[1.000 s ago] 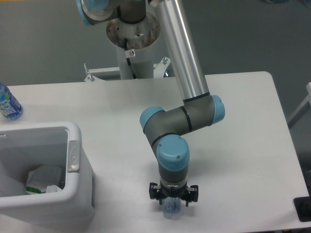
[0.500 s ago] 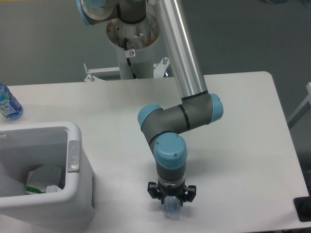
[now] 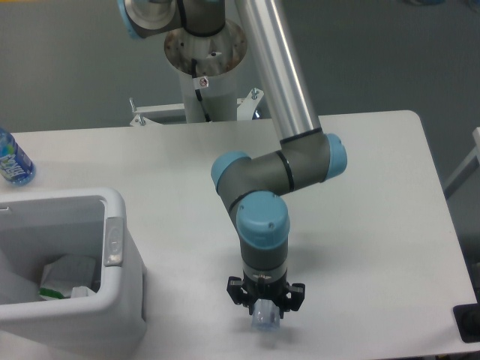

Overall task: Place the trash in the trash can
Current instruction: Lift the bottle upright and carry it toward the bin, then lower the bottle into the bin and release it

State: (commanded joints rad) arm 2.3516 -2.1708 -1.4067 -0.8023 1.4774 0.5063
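1. The arm reaches down over the near part of the white table (image 3: 375,225), its blue-capped wrist pointing straight down
2. The gripper (image 3: 265,309) sits low over the table near the front edge, seen from above, with its black body spread to either side
3. A clear plastic bottle (image 3: 265,320) shows just below the gripper body, between the fingers; only a small bluish, see-through part of it is visible
4. The fingers appear closed in on the bottle, one on each side; actual contact is hidden by the gripper body
5. Whether the bottle rests on the table or is raised off it cannot be told from this view
6. The trash can (image 3: 112,300) stands at the left front of the table, well apart from the gripper, its thick white rim rounded at the corner and a grey latch tab on the side facing the arm
7. Inside the trash can lies a crumpled white wrapper (image 3: 69,276) with a touch of green on it, low against the inner wall
8. A blue-tinted bottle (image 3: 13,160) with a blue label stands at the far left edge of the table, behind the trash can and apart from it
9. The arm's base column rises behind the far edge of the table
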